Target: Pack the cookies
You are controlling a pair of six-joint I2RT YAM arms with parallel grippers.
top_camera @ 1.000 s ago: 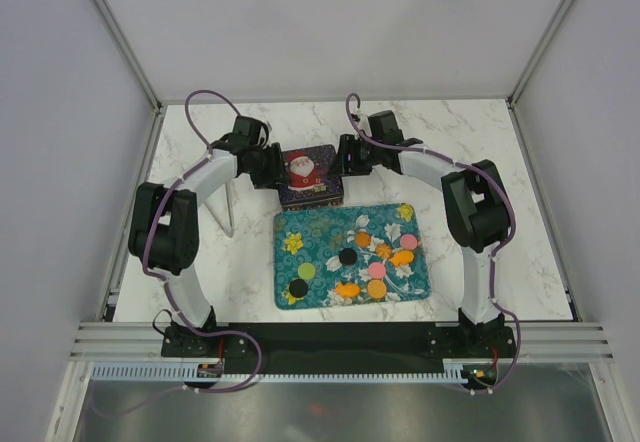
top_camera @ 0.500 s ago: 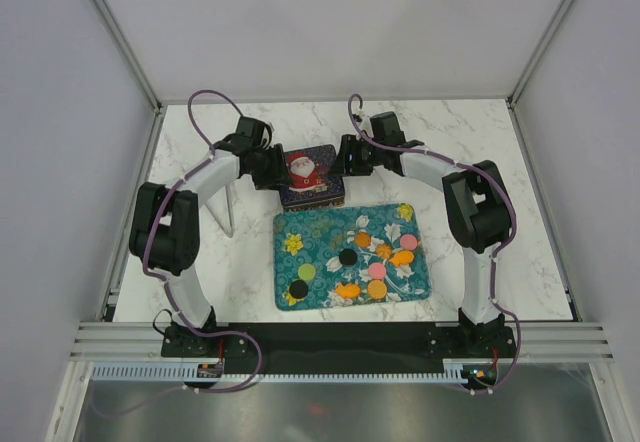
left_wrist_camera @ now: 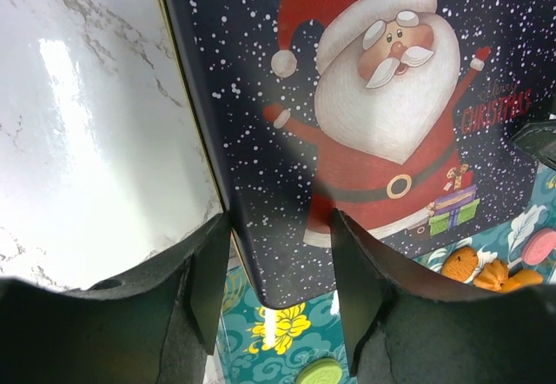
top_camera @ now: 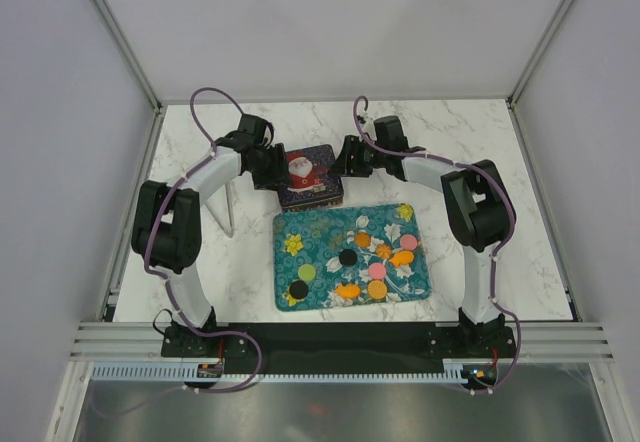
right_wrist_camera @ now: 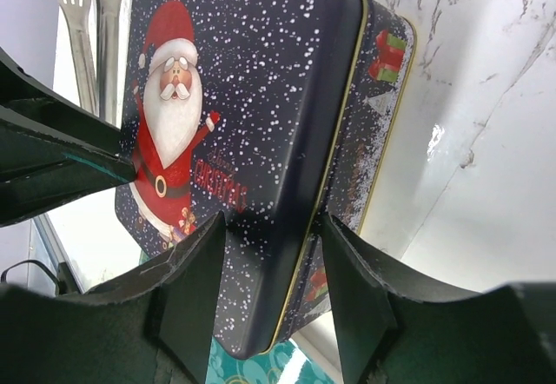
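Several cookies lie on a teal flowered tray [top_camera: 290,224]: orange [top_camera: 376,288], pink [top_camera: 408,241], green [top_camera: 306,272] and black [top_camera: 347,256]. Behind the tray stands a dark blue Santa tin [top_camera: 307,174] with its lid on. My left gripper [top_camera: 268,167] is at the tin's left side, open, its jaws either side of the tin's near corner [left_wrist_camera: 278,271] with a gap showing. My right gripper [top_camera: 347,157] is at the tin's right side, open, its jaws flanking the lid's edge [right_wrist_camera: 278,297]. A green cookie [left_wrist_camera: 320,372] and orange ones [left_wrist_camera: 476,267] show past the tin.
White tongs [top_camera: 230,212] lie on the marble table left of the tray and also show in the right wrist view [right_wrist_camera: 87,19]. Grey walls close in the table on three sides. The arm bases sit along the near edge.
Both grippers have stayed almost where they were at the tin's sides. The tin and the cookies have stayed almost where they were.
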